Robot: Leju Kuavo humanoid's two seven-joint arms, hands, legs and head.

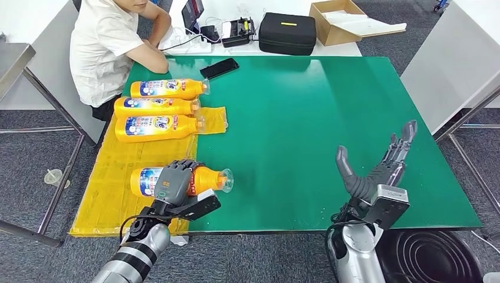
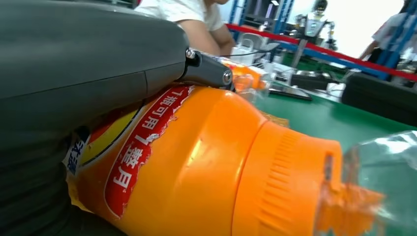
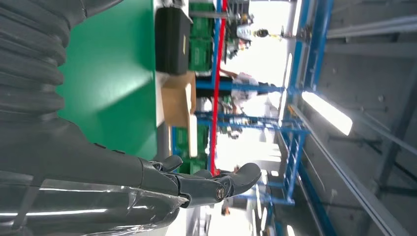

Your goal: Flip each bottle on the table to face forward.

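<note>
On the green rectangular table (image 1: pixel 306 118), a yellow plastic sheet (image 1: pixel 112 177) lies below the near orange plastic bottle (image 1: pixel 206 178), held up sideways. The left hand (image 1: pixel 175 181) wraps it; slick plastic could roll free. The right hand (image 1: pixel 383 168) hovers, fingers spread, empty.

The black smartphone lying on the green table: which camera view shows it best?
The head view shows the black smartphone best: whole, flat on the green table, beyond the three orange bottles. The left wrist view shows it as a thin dark strip past the held bottle. In the right wrist view I cannot find it.
</note>
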